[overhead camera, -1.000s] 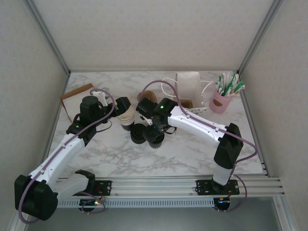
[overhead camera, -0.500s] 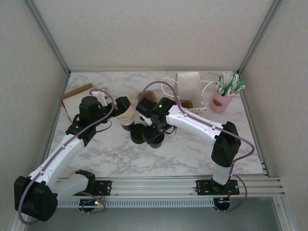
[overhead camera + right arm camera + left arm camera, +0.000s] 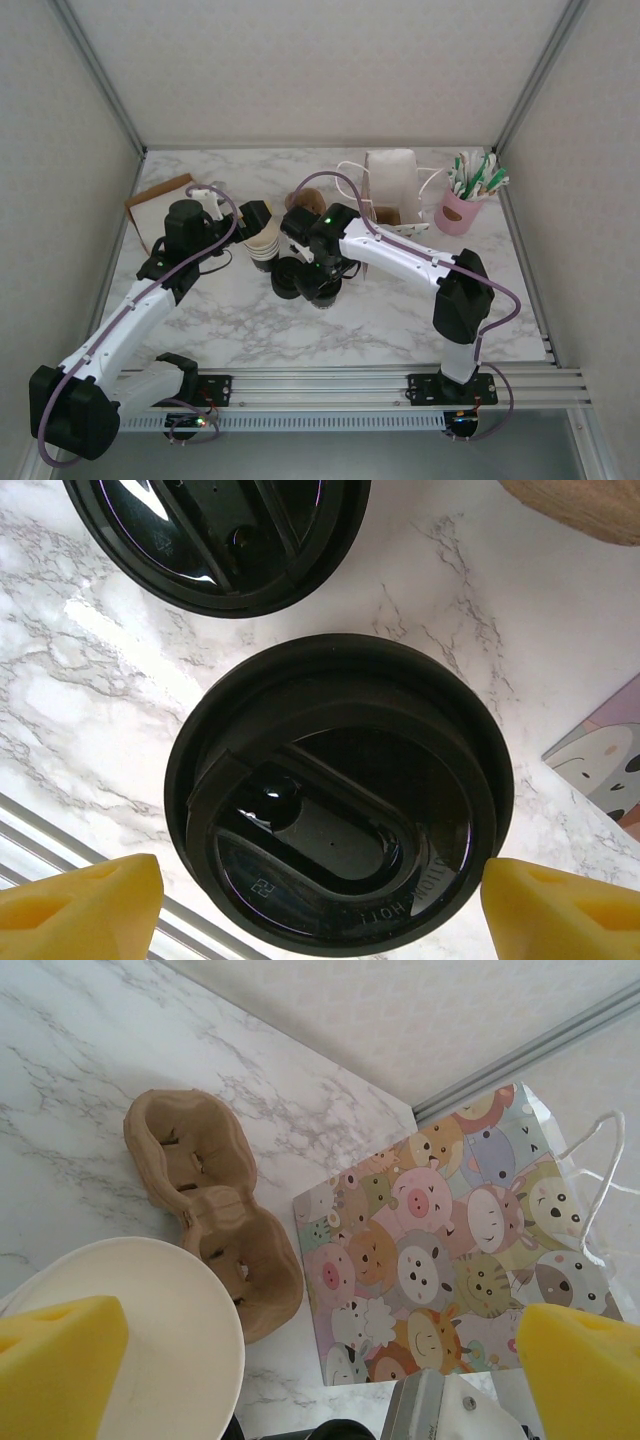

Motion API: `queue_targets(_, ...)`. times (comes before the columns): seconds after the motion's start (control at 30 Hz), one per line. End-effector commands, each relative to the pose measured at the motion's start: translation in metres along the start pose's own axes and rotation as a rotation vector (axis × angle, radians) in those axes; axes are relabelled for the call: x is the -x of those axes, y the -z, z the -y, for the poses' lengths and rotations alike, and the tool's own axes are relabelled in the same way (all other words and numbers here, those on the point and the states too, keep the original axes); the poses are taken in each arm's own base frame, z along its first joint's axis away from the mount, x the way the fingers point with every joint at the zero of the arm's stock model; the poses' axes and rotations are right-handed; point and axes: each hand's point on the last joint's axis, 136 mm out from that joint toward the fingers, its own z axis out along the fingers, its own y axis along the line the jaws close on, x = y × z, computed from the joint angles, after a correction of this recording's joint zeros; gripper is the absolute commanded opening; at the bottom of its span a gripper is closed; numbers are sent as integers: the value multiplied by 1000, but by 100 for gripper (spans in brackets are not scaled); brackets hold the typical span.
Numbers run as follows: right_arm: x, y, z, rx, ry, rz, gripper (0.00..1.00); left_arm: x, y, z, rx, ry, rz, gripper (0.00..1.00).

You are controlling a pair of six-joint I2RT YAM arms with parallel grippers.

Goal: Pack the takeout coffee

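Takeout coffee (image 3: 340,795): small black-walled paper cup capped with a round black plastic lid, upright near the middle of the white marble table (image 3: 400,310), just beside a squat pile of black lids (image 3: 215,530).
Right claw (image 3: 320,905): yellow pads spread wide, one on each side of the capped cup, touching nothing; seemingly centred overhead for a grasp across the lid.
Left claw (image 3: 320,1360): pads likewise apart, gripping nothing; cream-white rim of an open paper cup (image 3: 130,1340) partly under one pad, perhaps parked there out of the way.
Pulp tray (image 3: 210,1210): brown moulded two-cup carrier, empty, flat on the table; likely seat for the coffee.
Printed bag (image 3: 440,1250): cartoon-animal paper bag with white cord handles, just beside the tray; likely final container.
Stage, as judged: lid on, cup not yet lifted.
Risk, as judged: soft wall crushed under a hard squeeze.
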Motion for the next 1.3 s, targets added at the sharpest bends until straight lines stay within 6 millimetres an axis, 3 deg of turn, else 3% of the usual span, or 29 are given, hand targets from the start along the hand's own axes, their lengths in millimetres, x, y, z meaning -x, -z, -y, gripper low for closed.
queue_targets(0.0,-2,-5,4,2,-18,-34,83,3,1,4,-29,-6,10,100)
queue_targets(0.6,6,9,6,7,-35,6,83,3,-4,3,-31,-8,4,100)
queue_targets(1.27,7,-10,9,8,-39,-29,82,5,-10,2,-30,-7,-2,100)
